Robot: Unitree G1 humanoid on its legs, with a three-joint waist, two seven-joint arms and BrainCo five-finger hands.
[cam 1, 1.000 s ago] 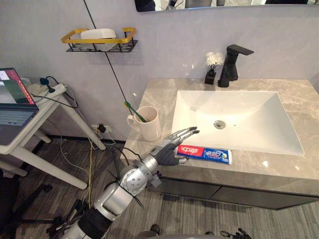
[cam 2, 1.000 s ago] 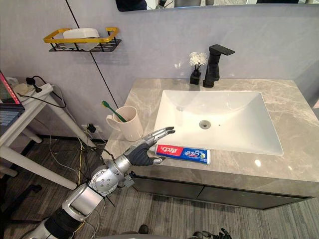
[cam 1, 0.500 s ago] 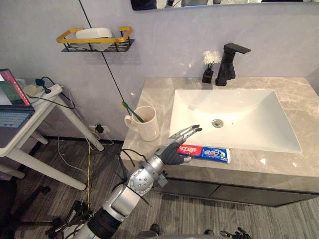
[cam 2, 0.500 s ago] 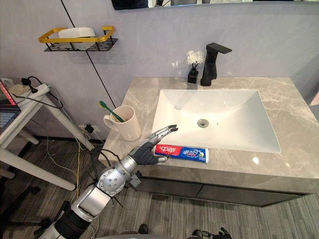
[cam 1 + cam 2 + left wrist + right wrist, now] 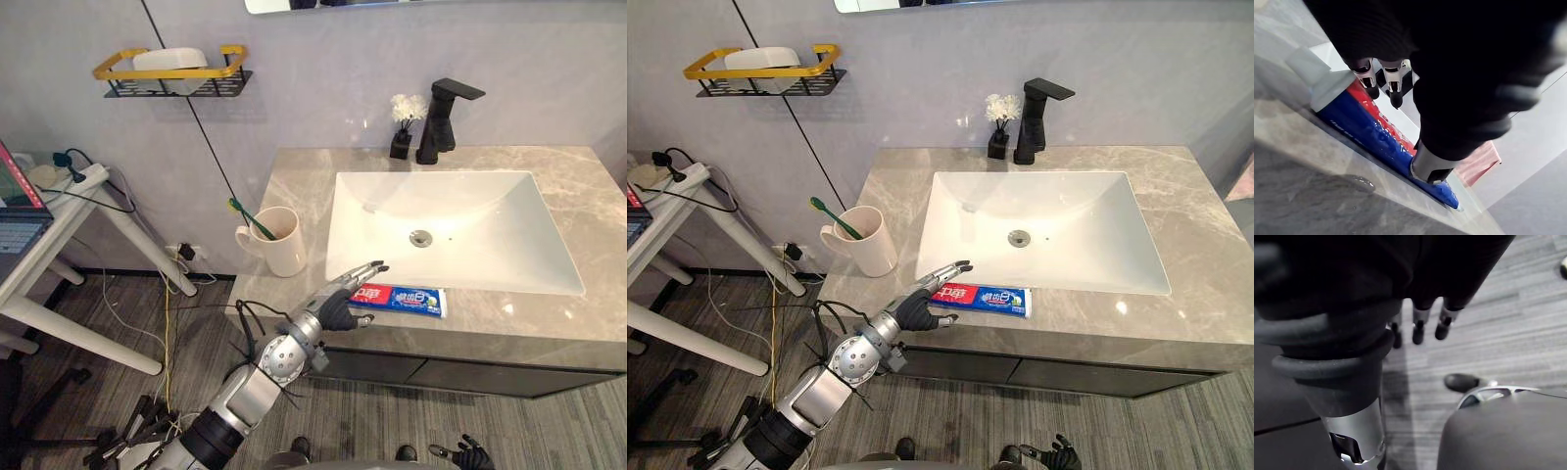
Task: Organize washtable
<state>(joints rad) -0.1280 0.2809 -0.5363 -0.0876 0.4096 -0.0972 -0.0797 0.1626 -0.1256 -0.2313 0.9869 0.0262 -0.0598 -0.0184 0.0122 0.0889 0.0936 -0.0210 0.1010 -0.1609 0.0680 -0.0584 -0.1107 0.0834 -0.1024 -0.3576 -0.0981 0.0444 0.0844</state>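
A red and blue toothpaste tube lies flat on the marble counter, along the front rim of the white sink. My left hand is at the tube's left end, open, with its fingers stretched out above it towards the sink. In the left wrist view the thumb rests against the toothpaste tube and the fingers hover over it. A cream mug holding a green toothbrush stands to the left on the counter. My right hand hangs low over the floor, its fingers relaxed.
A black faucet and a small vase of white flowers stand behind the sink. A yellow-rimmed wall shelf holds a white box. A white side table with a power strip stands at the left.
The camera has shifted, so the whole picture moved. My left hand has sunk slightly at the tube's left end; the toothpaste lies where it was.
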